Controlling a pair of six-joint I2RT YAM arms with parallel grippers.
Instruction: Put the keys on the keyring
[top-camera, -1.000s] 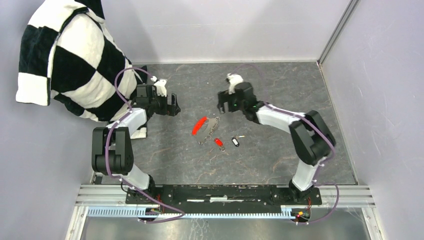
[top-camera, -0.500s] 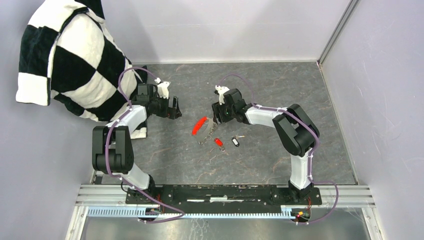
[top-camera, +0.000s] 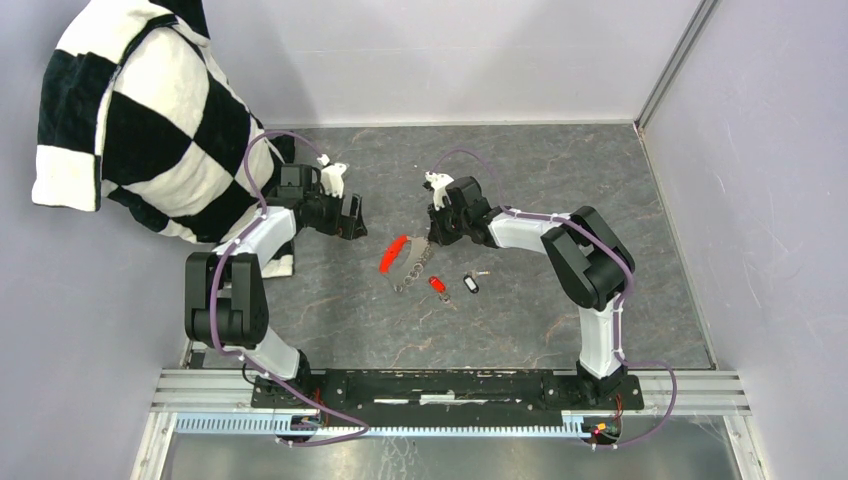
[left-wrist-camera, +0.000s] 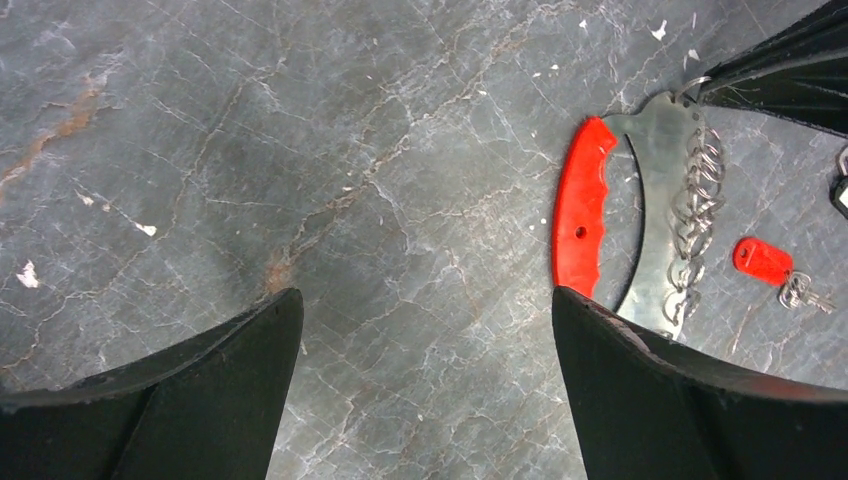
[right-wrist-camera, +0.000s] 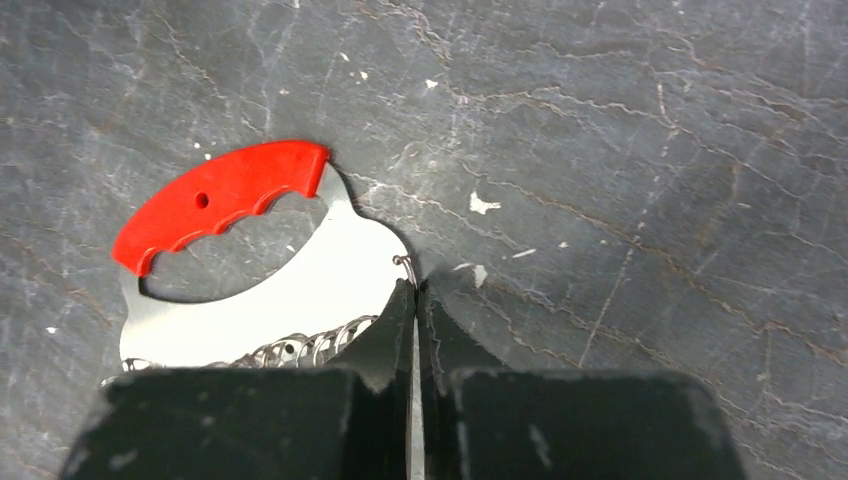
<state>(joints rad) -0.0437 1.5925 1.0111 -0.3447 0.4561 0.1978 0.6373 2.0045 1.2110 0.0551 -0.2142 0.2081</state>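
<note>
The keyring lies mid-table: a curved red fob on a shiny metal plate, with a row of small silvery rings. My right gripper is shut on the plate's far end. A thin silver edge shows between its fingertips, and a small wire loop sticks out just beyond them. The red-headed key and the black-headed key lie just in front of the keyring, apart from it. My left gripper stands open over bare table, left of the fob.
A black-and-white checked cloth fills the back left corner, right behind the left arm. Grey walls close the back and right sides. A metal rail runs along the near edge.
My right gripper swung left and down onto the keyring's far end and went from open to shut. The left gripper edged slightly toward the near edge, still open.
</note>
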